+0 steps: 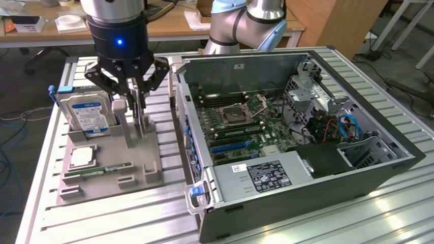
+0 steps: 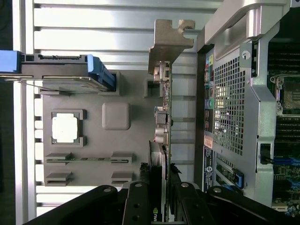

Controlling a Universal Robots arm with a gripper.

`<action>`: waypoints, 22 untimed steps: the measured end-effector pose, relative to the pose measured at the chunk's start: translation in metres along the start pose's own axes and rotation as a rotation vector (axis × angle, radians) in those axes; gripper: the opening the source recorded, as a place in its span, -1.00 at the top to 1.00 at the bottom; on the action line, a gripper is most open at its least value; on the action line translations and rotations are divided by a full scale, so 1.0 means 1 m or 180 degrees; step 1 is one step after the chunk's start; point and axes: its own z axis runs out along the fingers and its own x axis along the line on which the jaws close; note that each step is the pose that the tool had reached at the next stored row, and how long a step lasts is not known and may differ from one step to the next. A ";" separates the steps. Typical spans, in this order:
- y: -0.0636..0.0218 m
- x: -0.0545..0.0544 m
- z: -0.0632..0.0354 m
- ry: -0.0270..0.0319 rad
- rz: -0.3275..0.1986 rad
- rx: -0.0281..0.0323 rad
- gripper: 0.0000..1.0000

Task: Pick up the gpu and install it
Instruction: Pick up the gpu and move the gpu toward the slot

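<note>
The grasp is the step in hand, and nothing is installed yet. The gripper [image 1: 133, 109] stands over the grey holder [image 1: 109, 152] with its jaws brought partway together, pinching the gpu [image 1: 140, 129] by its two flat faces. The card stands upright on edge between the jaws, and its lower edge appears to sit in the holder's slot, so it looks gripped but not raised.

In the wrist view the gripper [image 2: 161, 187] clasps one end of the gpu [image 2: 165, 117]; the silvery bracket [image 2: 169, 42] lies at the end of the card farthest from the jaws. To one side of the jaws stands the hard drive [image 1: 87, 113], just beside them. To the other side lies the open computer case [image 1: 298, 203], near but apart.

Judging from this, the next move calls for a straight pull out of the holder with the card kept upright, so that neither it nor the bracket snags. Seating it then calls for the card's edge in line with a blue expansion slot [image 1: 234, 147] on the motherboard [image 1: 247, 124], with the bracket towards the case wall.
</note>
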 end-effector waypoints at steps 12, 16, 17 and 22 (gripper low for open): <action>0.0017 0.000 -0.0091 0.0003 0.0000 0.0003 0.48; 0.0018 0.000 -0.0125 0.0007 0.0000 0.0003 0.48; 0.0019 0.000 -0.0135 0.0007 0.0000 0.0003 0.48; 0.0021 0.000 -0.0183 0.0009 0.0001 0.0003 0.48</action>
